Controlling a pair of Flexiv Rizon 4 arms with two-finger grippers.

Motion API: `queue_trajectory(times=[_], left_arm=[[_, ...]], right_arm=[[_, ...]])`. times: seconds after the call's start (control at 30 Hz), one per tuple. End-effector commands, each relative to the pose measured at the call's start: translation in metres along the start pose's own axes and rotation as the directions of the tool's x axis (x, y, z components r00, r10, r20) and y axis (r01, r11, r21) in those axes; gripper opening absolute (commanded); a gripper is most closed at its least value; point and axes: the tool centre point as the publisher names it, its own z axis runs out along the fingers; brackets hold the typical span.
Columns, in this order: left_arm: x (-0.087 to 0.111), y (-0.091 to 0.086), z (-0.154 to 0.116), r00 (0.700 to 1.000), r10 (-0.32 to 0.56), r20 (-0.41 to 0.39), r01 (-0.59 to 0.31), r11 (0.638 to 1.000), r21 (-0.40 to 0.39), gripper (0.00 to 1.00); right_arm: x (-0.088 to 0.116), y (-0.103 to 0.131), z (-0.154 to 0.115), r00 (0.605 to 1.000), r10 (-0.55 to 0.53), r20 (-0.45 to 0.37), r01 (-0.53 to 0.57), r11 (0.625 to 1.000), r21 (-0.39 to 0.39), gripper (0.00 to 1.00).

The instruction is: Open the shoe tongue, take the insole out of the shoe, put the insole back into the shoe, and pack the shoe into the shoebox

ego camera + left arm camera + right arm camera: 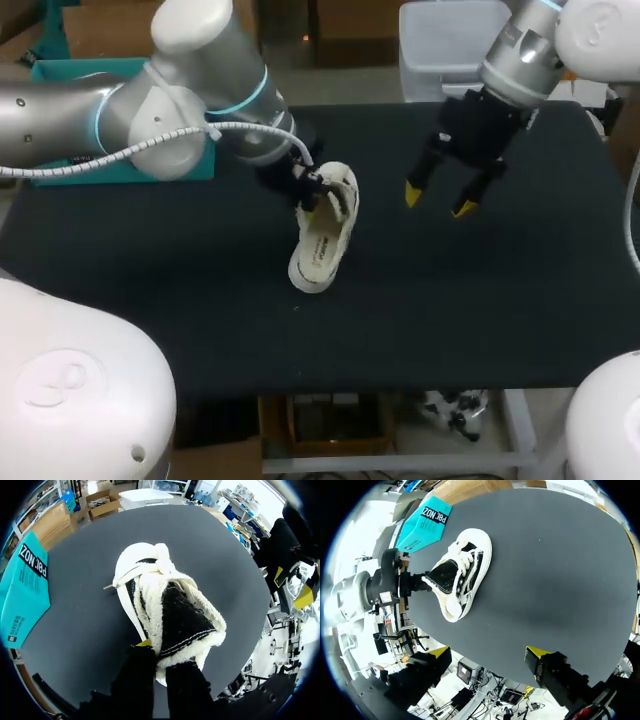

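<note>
- Table: dark cloth top. I had the shoe near its middle, a bit left of centre in the head view.
- Shoe: white with a fleece lining and white laces, and only the one in view. It was held up by the tongue with the open top and pale insole facing the head camera. The heel end was at the near side and the toe end was toward my left arm. I couldn't tell if the heel was touching the cloth.
- Tongue: a black panel with a fleece edge, pulled out and away from the laces.
- Left gripper: it came in from the left, at the shoe's upper end. The fingers were close together and pinched on the fleecy edge of the tongue, with one yellow tip showing against it.
- Right gripper: it sat above the cloth to the right of the shoe, apart from it. The fingers were spread wide with nothing between them.
- Teal box: it sat at the far-left edge of the table behind my left arm, well apart from the shoe.
</note>
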Motion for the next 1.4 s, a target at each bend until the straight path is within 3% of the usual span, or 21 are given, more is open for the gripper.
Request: queue_trajectory(times=[0.03, 0.37, 0.5, 0.6, 0.63, 0.67, 0.9, 1.17, 1.3, 1.4], left_arm=[[-0.014, 0.003, -0.019, 0.993, 0.096, -0.075, -0.094, 0.995, 0.031, 0.0], [-0.024, -0.009, -0.029, 0.952, 0.3, -0.069, -0.299, 0.954, 0.017, 0.0], [-0.02, -0.011, -0.039, 0.928, 0.36, -0.098, -0.36, 0.933, 0.012, 0.0], [-0.019, -0.009, -0.051, 0.902, 0.414, -0.123, -0.413, 0.91, 0.033, 0.0], [-0.02, -0.009, -0.055, 0.894, 0.43, -0.127, -0.429, 0.902, 0.036, 0.0], [-0.022, -0.011, -0.058, 0.889, 0.442, -0.118, -0.44, 0.897, 0.042, 0.0], [-0.038, -0.024, -0.089, 0.854, 0.518, -0.041, -0.518, 0.855, 0.021, 0.0], [-0.043, -0.043, -0.139, 0.75, 0.661, 0.007, -0.66, 0.748, 0.069, 0.0], [-0.061, -0.056, -0.158, 0.708, 0.705, 0.039, -0.706, 0.705, 0.063, 0.0], [-0.08, -0.065, -0.168, 0.694, 0.718, 0.063, -0.72, 0.692, 0.05, 0.0]], right_arm=[[0.001, 0.006, -0.001, 1.0, 0.001, 0.004, -0.002, 0.999, 0.049, 1.0], [0.028, -0.001, 0.017, 0.987, -0.012, 0.163, 0.019, 0.999, -0.044, 1.0], [0.021, -0.008, 0.016, 0.979, -0.043, 0.198, 0.057, 0.996, -0.066, 1.0], [0.01, -0.016, 0.008, 0.955, -0.138, 0.264, 0.152, 0.988, -0.035, 1.0], [0.003, -0.019, 0.004, 0.929, -0.205, 0.307, 0.211, 0.977, 0.014, 1.0], [-0.004, -0.022, 0.0, 0.915, -0.255, 0.312, 0.259, 0.965, 0.03, 1.0], [-0.004, -0.022, 0.0, 0.915, -0.255, 0.312, 0.259, 0.965, 0.03, 1.0], [-0.004, -0.022, 0.0, 0.915, -0.255, 0.312, 0.259, 0.965, 0.03, 1.0], [-0.003, -0.015, -0.003, 0.85, -0.348, 0.395, 0.356, 0.933, 0.054, 1.0], [-0.004, -0.01, -0.006, 0.768, -0.436, 0.469, 0.458, 0.886, 0.073, 1.0]])
